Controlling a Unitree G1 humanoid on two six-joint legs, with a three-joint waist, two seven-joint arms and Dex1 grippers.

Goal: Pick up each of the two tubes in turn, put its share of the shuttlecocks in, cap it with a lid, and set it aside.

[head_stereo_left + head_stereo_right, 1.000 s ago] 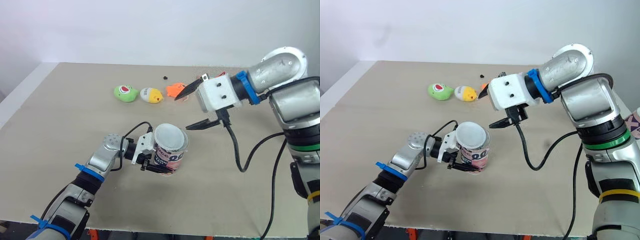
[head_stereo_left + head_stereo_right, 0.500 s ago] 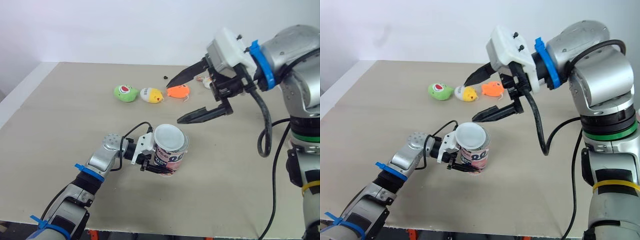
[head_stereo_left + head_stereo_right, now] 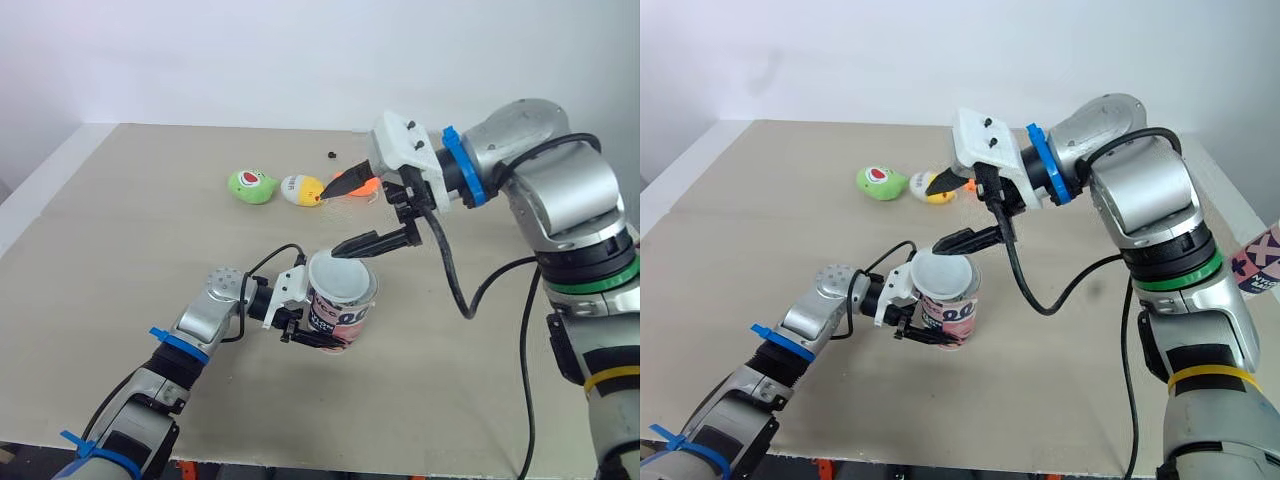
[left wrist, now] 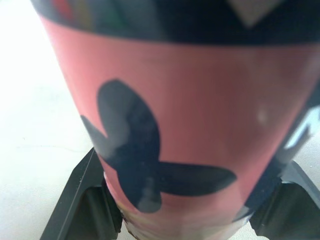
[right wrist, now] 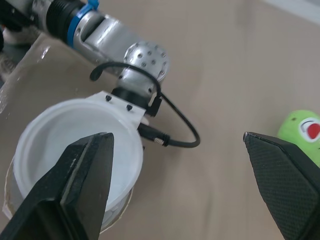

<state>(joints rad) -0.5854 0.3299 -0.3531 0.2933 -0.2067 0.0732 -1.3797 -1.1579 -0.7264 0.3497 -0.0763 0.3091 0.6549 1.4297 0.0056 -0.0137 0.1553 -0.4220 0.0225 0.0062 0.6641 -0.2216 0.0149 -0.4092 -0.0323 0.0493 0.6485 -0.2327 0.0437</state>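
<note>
On the table (image 3: 120,200), your L gripper (image 3: 312,330) is clamping the tube (image 3: 341,310) at centre. R gripper (image 3: 328,222) is hovering open at its 12. The lid (image 3: 340,276) is sitting on, so it's prob. capped and awaiting set-aside. Green shuttlecock (image 3: 250,186), yellow shuttlecock (image 3: 302,190) & orange shuttlecock (image 3: 365,187) are lying loose further toward 12.

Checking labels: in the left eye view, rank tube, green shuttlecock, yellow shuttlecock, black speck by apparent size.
1. tube, nearer the camera.
2. green shuttlecock and yellow shuttlecock, about alike.
3. black speck.
</note>
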